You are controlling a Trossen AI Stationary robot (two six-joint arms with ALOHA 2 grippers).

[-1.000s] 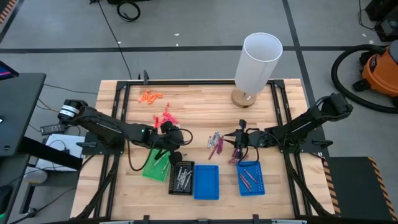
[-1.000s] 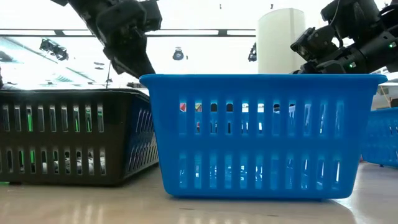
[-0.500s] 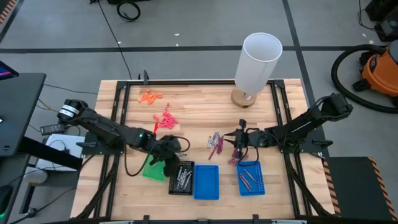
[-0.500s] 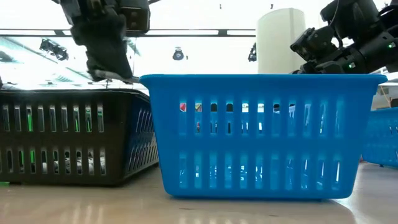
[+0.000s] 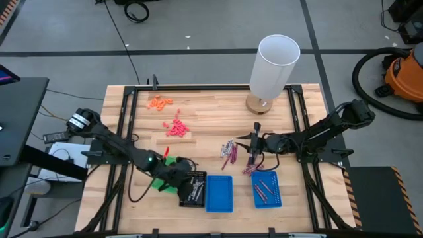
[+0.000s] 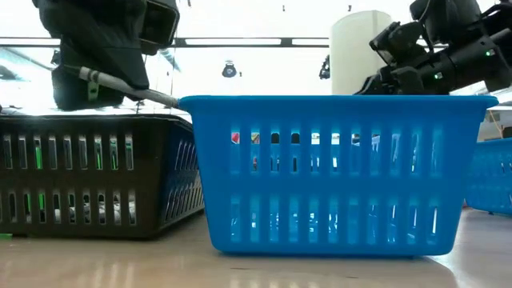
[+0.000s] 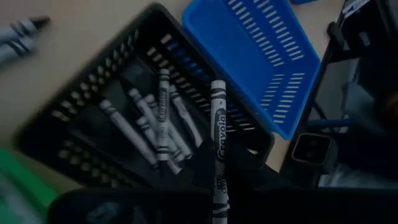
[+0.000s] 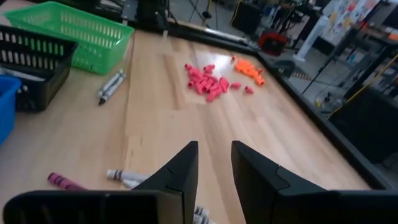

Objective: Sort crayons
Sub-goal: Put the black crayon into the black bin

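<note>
My left gripper (image 5: 182, 178) hangs over the black tray (image 5: 192, 188), shut on a grey crayon (image 7: 219, 124). Several grey crayons (image 7: 155, 127) lie in that tray. My right gripper (image 5: 254, 149) is open with nothing between its fingers (image 8: 214, 168); it stands beside a loose pile of grey and maroon crayons (image 5: 229, 151) on the table. Maroon crayons lie in the right blue tray (image 5: 266, 188). A second blue tray (image 5: 219, 193) stands next to the black one, and a green tray (image 8: 71, 31) lies partly under my left arm. My left gripper pinches the grey crayon between its two fingers by its lower part (image 7: 219, 180). The crayon runs along the fingers and its free end (image 7: 217, 87) juts out past them. It hangs clear above the black tray, slanting downward.
A tall white cylinder on a round base (image 5: 272, 66) stands at the far side. Pink bits (image 5: 175, 127) and orange bits (image 5: 160, 102) lie far left. Two grey crayons (image 8: 111, 84) lie on the wood by the green tray. A black frame edges the table (image 5: 211, 87).
My left gripper has swung from over the green tray toward the table's near edge, coming over the black tray. It has rolled about its own axis and stayed shut on the grey crayon. My right gripper has tipped a little.
</note>
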